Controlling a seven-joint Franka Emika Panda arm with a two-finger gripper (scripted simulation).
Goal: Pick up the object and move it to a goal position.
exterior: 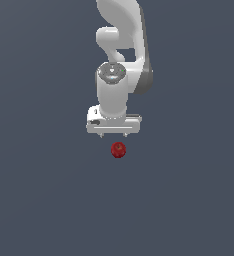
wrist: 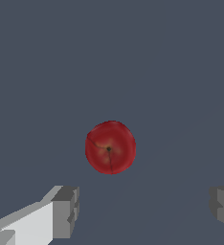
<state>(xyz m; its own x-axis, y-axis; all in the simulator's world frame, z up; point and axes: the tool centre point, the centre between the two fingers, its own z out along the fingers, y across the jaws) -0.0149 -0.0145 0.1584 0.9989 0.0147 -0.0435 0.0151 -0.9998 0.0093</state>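
Note:
A small, round, dark red apple (exterior: 118,149) lies on the flat grey surface, just in front of the white arm. In the wrist view the apple (wrist: 110,147) shows its dimpled top, well apart from the fingers. My gripper (exterior: 113,135) hangs above and slightly behind the apple, open and empty. In the wrist view the gripper (wrist: 145,210) has its two grey fingertips (wrist: 66,210) spread wide, wider than the apple, with nothing between them.
The white arm (exterior: 120,60) rises behind the gripper toward the top of the exterior view. The plain grey surface (exterior: 44,200) fills all the rest of both views.

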